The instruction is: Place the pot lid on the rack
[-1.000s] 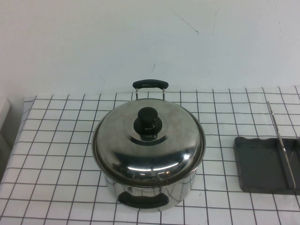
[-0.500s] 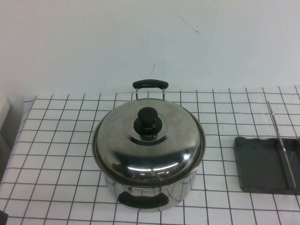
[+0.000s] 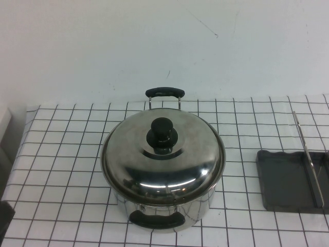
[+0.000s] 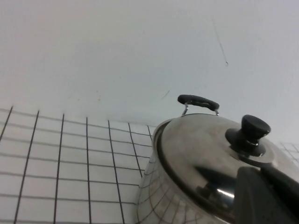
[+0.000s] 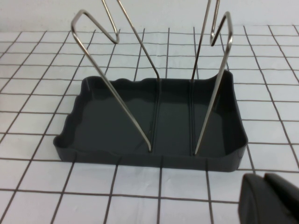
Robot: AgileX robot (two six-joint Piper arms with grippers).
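Note:
The shiny domed pot lid [image 3: 162, 159] with its black knob [image 3: 162, 135] sits on the steel pot [image 3: 164, 211] at the table's middle. It also shows in the left wrist view [image 4: 201, 149]. The rack [image 3: 285, 180], a dark grey tray with a thin wire frame [image 3: 308, 159], stands at the right edge. My left gripper [image 3: 4, 221] shows at the front left corner; in its wrist view [image 4: 259, 173] it is shut and empty, close beside the pot. My right gripper [image 5: 264, 180] is shut and empty, just in front of the rack tray [image 5: 173, 121]; it is out of the high view.
The pot has two black handles, one at the back [image 3: 164, 92] and one at the front [image 3: 157, 220]. The table carries a white cloth with a black grid [image 3: 61, 170]. A white wall stands behind. The rack wires [image 5: 117, 93] stand upright.
My left arm has risen into the front left corner of the high view. The pot, lid and rack have not moved.

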